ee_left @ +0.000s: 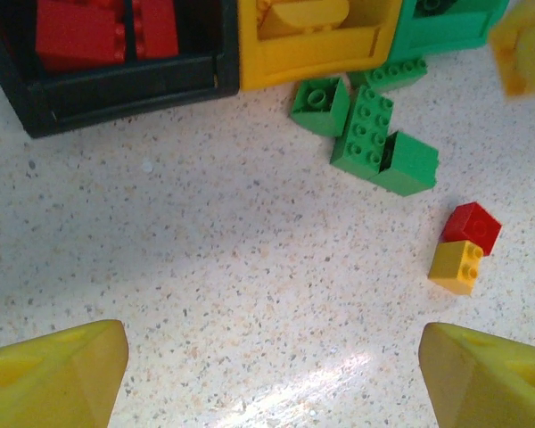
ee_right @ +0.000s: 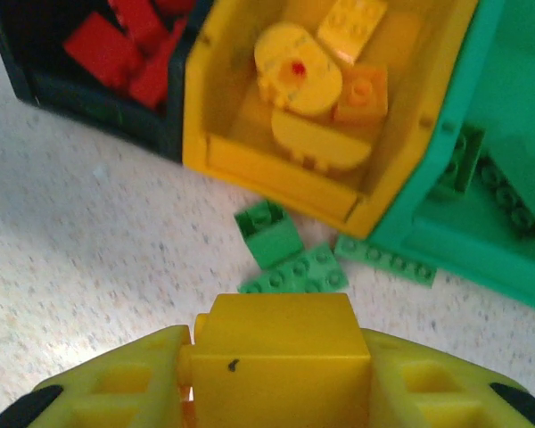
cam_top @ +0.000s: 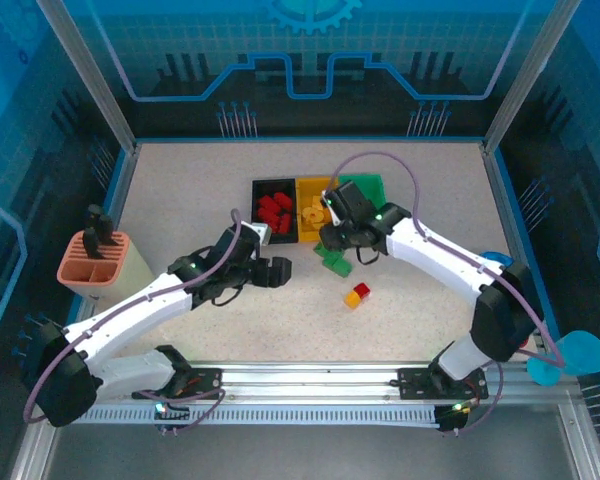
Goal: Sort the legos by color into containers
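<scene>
The right pincer [ee_right: 281,379] is closed narrow on a yellow block [ee_right: 281,343], which sits squarely between its two yellow fingers [ee_right: 116,392]. The grip on the flat sides should keep the smooth plastic from slipping. The pincer hangs just on the near side of the yellow bin [ee_right: 276,174]. I judge the reason is simple: this block belongs there, with the round and square yellow pieces already inside. The left pincer [ee_left: 267,374] stands wide and holds nothing, over the bare bench [ee_left: 205,267], perhaps kept aside so that the two arms do not cross.

The three bins touch side by side at the far middle of the bench. The black bin [ee_left: 125,98] is on the left with red bricks [ee_left: 80,36] in it, the yellow bin is in the middle, and the green bin [ee_right: 455,236] is on the right. All look like hard plastic, with straight walls and open tops.

Just near of the yellow and green bins lie some green bricks [ee_left: 370,134], studded on top, one of them long and flat. Nearer and more to the right, a red brick [ee_left: 473,227] touches a small yellow brick [ee_left: 456,266]. The bench surface is pale, speckled and matte, like stone.
</scene>
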### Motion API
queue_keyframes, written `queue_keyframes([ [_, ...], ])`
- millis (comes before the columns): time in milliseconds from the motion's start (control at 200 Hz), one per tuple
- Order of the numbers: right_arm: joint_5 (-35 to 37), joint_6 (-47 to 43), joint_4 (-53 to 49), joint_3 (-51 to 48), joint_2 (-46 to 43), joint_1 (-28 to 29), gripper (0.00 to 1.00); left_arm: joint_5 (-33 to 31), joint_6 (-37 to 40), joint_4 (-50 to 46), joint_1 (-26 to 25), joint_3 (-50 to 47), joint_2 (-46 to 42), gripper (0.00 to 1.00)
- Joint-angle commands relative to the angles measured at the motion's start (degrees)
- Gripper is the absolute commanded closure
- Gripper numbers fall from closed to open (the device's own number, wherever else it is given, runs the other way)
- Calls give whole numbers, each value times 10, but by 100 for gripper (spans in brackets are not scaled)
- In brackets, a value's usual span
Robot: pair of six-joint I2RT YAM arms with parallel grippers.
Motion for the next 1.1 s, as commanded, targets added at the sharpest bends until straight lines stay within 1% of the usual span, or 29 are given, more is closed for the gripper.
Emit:
queue_keyframes([
  [0, -21, -8, -13, 56, 46, -19, 61, -1, -20, 5, -11, -19, -15, 14],
  [120, -47, -6, -20, 117, 104, -40, 61, -9, -27, 2, -20, -35, -34, 14],
  [255, -58, -10, -41, 196, 174, -56, 61, -19, -32, -6, -22, -46, -58, 14],
  [385, -49, -16, -71, 275, 234, -68, 60, -26, -32, -16, -23, -51, -74, 15],
  [485, -35, -14, -93, 333, 269, -79, 57, -26, -33, -18, -24, -51, -82, 14],
  [545, -14, -10, -112, 368, 286, -80, 52, -25, -34, -18, -25, -50, -85, 15],
  [565, -10, -10, -118, 378, 290, -80, 48, -25, -33, -19, -25, -49, -85, 15],
  [600, -7, -7, -127, 392, 293, -79, 37, -24, -32, -19, -26, -48, -85, 15],
  [620, -6, -6, -129, 395, 291, -78, 34, -24, -31, -20, -27, -47, -85, 15],
  [645, -2, -4, -127, 394, 286, -76, 31, -24, -30, -20, -28, -47, -85, 15],
  [690, 8, -4, -118, 380, 272, -71, 29, -24, -27, -18, -33, -46, -85, 15],
  [750, 14, -4, -91, 343, 242, -65, 28, -24, -20, -12, -42, -44, -82, 15],
  [840, -6, 3, -50, 275, 194, -63, 28, -31, -9, -7, -62, -37, -67, 15],
  [1096, -21, 21, 22, 92, 47, -63, 27, -29, 13, 21, -127, 8, 32, 15],
])
